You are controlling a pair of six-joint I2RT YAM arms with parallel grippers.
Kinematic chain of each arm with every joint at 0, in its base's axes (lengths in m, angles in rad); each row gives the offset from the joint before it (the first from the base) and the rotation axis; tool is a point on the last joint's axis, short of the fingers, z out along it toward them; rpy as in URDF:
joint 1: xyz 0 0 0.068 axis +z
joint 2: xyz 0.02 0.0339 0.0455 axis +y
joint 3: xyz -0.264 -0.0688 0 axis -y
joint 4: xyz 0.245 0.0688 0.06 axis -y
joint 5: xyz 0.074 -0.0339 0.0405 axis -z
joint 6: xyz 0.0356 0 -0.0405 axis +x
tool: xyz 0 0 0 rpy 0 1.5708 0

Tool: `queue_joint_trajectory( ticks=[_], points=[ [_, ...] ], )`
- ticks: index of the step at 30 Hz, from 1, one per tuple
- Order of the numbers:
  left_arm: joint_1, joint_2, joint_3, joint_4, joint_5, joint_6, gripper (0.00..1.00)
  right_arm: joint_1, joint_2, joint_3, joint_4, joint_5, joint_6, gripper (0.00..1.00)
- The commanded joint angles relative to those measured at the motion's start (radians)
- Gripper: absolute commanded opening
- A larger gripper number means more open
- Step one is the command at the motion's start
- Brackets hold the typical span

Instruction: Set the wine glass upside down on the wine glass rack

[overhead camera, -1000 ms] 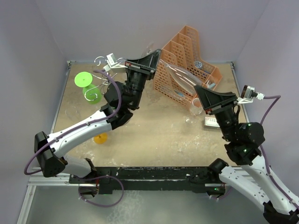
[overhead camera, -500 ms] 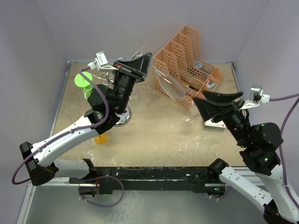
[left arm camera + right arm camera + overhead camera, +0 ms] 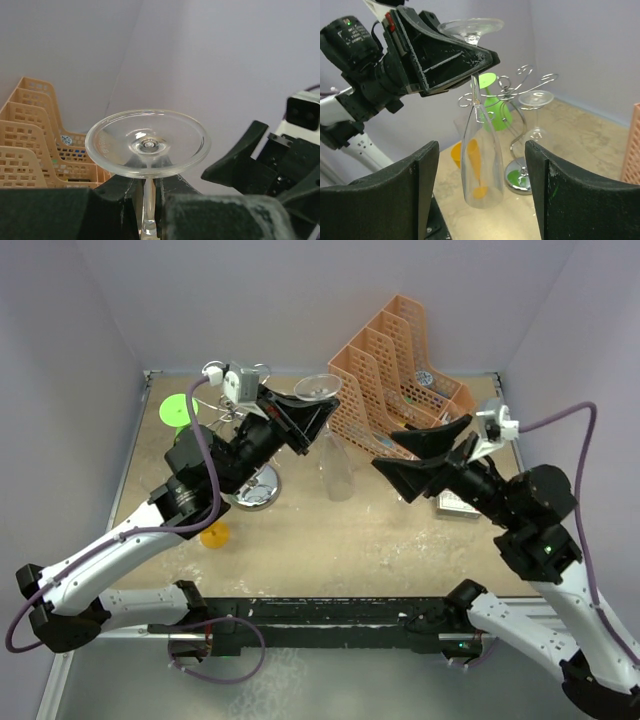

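Stem pinched between closed fingers: the left gripper (image 3: 308,420) holds the wine glass (image 3: 336,472) inverted, foot uppermost and bowl hanging above the table (image 3: 340,540), its long axis close to upright; that arm's wrist view shows the round foot sitting just over the two fingers, the stem running down between them. The rack (image 3: 512,179) stands to the robot's left of the glass, near but apart; in the right wrist view its curled hooks spread behind the bowl, and the foot looks higher than they are, though that angle may mislead. A second clear glass (image 3: 536,102) seems to hang from one hook; a green glass (image 3: 495,112) shows behind the stand. The right gripper (image 3: 405,458) hovers empty, jaws spread wide, facing the glass from the other side and farther from the rack. My reading: the turning over is done; what remains is a handover to the right gripper, then a sideways carry toward a free hook, stem kept upright so it slips into the wire slot and the foot rests on top.
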Motion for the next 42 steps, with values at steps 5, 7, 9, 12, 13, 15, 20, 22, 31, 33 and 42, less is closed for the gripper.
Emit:
queue_joint_trajectory(
  ticks=[5, 7, 9, 12, 13, 15, 20, 22, 31, 33, 42],
  points=[
    [0.001, -0.068, -0.031, 0.010, 0.221, 0.130, 0.00, 0.001, 0.121, -0.002, 0.183, -0.200, 0.066, 0.66],
    [0.001, -0.067, -0.039, 0.019, 0.231, 0.127, 0.00, 0.001, 0.142, -0.021, 0.220, -0.218, 0.094, 0.64],
    [0.001, -0.062, -0.043, 0.021, 0.249, 0.127, 0.00, 0.001, 0.157, -0.040, 0.270, -0.245, 0.122, 0.63],
    [0.000, -0.051, -0.046, 0.026, 0.255, 0.122, 0.00, 0.001, 0.179, -0.059, 0.340, -0.283, 0.153, 0.62],
    [0.000, -0.048, -0.048, 0.031, 0.258, 0.119, 0.00, 0.001, 0.188, -0.061, 0.355, -0.289, 0.160, 0.61],
    [0.001, -0.039, -0.053, 0.046, 0.270, 0.111, 0.00, 0.001, 0.211, -0.064, 0.375, -0.304, 0.170, 0.59],
    [0.001, -0.016, -0.057, 0.068, 0.313, 0.091, 0.00, 0.000, 0.255, -0.079, 0.428, -0.320, 0.195, 0.51],
    [0.001, -0.013, -0.063, 0.080, 0.328, 0.084, 0.00, 0.000, 0.268, -0.087, 0.446, -0.322, 0.207, 0.46],
    [0.001, -0.011, -0.078, 0.100, 0.356, 0.055, 0.00, 0.007, 0.321, -0.125, 0.525, -0.339, 0.261, 0.16],
    [0.000, -0.016, -0.082, 0.100, 0.350, 0.053, 0.00, 0.009, 0.316, -0.140, 0.553, -0.333, 0.283, 0.02],
    [0.001, -0.046, -0.079, 0.031, 0.269, 0.050, 0.39, 0.009, 0.254, -0.204, 0.606, -0.227, 0.280, 0.00]
  ],
)
